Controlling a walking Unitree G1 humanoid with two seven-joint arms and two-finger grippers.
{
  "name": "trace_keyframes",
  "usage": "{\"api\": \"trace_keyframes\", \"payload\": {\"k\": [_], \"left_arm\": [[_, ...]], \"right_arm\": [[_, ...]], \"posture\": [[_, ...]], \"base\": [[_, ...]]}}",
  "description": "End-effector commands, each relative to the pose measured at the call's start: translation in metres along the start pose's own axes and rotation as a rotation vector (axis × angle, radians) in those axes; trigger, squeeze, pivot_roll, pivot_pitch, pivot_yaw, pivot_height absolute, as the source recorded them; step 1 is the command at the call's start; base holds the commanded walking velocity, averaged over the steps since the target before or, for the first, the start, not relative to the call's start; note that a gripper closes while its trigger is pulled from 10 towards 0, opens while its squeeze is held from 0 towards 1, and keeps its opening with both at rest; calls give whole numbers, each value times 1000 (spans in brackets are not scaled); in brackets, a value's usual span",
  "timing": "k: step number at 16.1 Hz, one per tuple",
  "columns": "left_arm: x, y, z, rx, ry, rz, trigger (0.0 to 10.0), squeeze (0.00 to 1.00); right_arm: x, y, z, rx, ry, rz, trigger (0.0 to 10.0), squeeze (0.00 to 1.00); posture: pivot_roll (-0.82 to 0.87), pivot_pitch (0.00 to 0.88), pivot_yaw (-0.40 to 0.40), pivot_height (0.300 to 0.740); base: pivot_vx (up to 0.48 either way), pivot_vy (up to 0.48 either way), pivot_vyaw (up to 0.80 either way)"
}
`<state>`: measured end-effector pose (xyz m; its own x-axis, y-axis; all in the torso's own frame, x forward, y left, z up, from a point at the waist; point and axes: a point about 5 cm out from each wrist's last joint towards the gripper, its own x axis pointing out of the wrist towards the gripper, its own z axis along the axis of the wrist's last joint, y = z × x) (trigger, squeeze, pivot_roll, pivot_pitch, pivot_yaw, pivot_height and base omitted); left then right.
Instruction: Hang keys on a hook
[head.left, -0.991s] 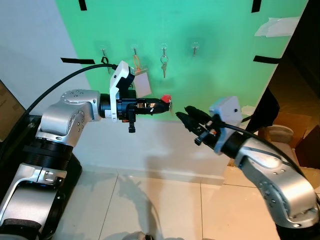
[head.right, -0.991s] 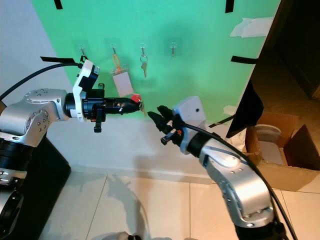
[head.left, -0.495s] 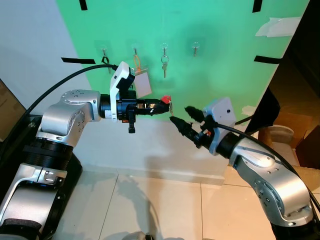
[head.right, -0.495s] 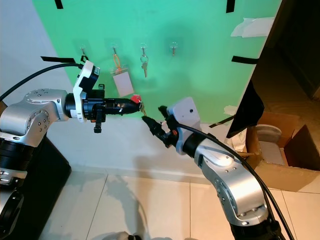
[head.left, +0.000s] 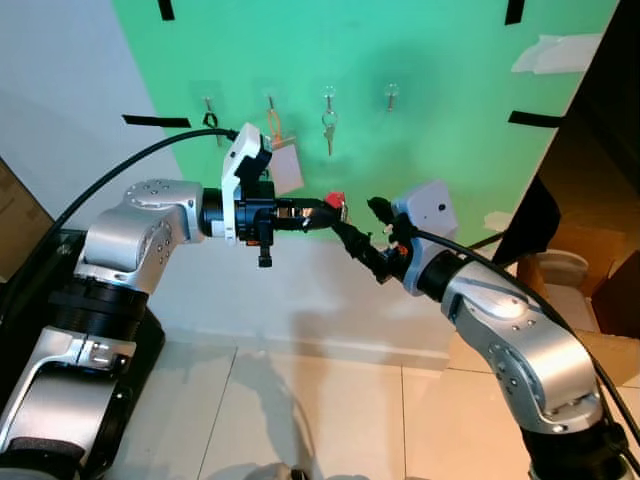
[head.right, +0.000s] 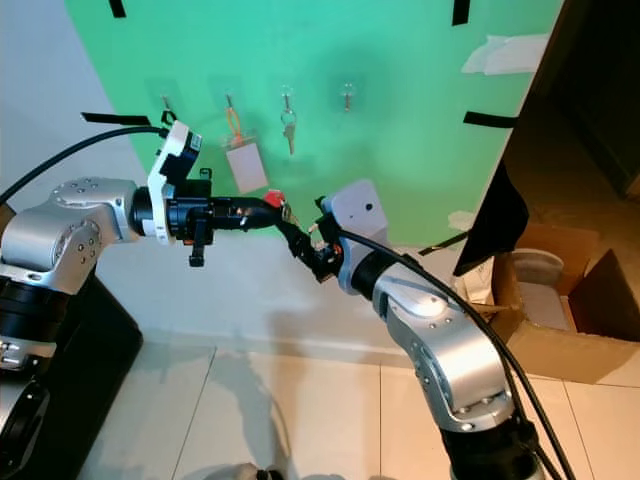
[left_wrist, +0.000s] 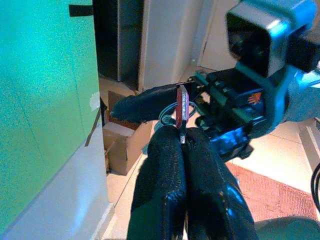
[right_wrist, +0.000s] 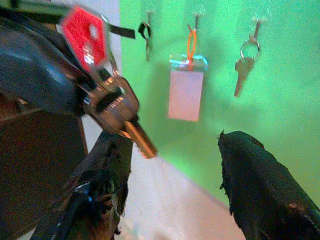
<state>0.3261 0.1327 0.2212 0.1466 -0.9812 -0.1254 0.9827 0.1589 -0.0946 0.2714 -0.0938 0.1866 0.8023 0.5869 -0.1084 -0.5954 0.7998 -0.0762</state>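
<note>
My left gripper (head.left: 333, 207) reaches out level in front of the green wall (head.left: 440, 60) and is shut on a key bunch with a red tag (head.left: 335, 197). In the left wrist view the red tag (left_wrist: 181, 102) stands pinched between the fingertips. My right gripper (head.left: 358, 222) is open right at the bunch. In the right wrist view the keys (right_wrist: 112, 107) dangle just above one finger (right_wrist: 102, 170), and the other finger (right_wrist: 255, 175) stands apart. Several hooks run along the wall. The rightmost hook (head.left: 391, 94) is bare.
The other hooks carry a dark item (head.left: 209, 119), an orange loop with a card (head.left: 283, 160) and a single key (head.left: 328, 125). Cardboard boxes (head.left: 605, 285) and a dark panel (head.left: 530, 215) stand at the right. Tiled floor (head.left: 320, 420) lies below.
My right gripper has moved left, from apart to right against the key bunch. The left arm has held still with the bunch.
</note>
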Motion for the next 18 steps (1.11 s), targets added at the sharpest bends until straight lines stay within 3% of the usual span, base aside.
{"api": "trace_keyframes", "payload": {"k": [1,4,5,6,7,8,18], "left_arm": [[1,-1,10,32,0,-15,10000,0],[1,-3,10,27,2,-25,10000,0],[1,-3,10,26,2,-25,10000,0],[0,-3,9,26,6,-23,10000,0],[0,-3,9,26,7,-22,10000,0],[0,-3,9,25,9,-22,10000,0],[1,-1,9,27,9,-15,10000,0]], "right_arm": [[3,-3,3,-8,6,-16,10000,0],[6,-7,7,5,-20,-37,10000,0],[7,-7,8,8,-24,-37,8510,0],[8,-7,9,14,-34,-29,2196,0],[8,-7,9,15,-34,-26,2196,0],[8,-6,9,16,-33,-21,0,0],[6,-7,8,23,-37,-10,0,0]], "posture": [[-141,0,87,740],[-137,0,87,740],[-137,0,88,740],[-137,0,89,740],[-137,0,89,740],[-138,0,91,740],[-142,0,93,740]], "base": [[0,0,0],[0,0,0],[0,0,0],[0,0,0],[0,0,0],[0,0,0],[0,0,0]]}}
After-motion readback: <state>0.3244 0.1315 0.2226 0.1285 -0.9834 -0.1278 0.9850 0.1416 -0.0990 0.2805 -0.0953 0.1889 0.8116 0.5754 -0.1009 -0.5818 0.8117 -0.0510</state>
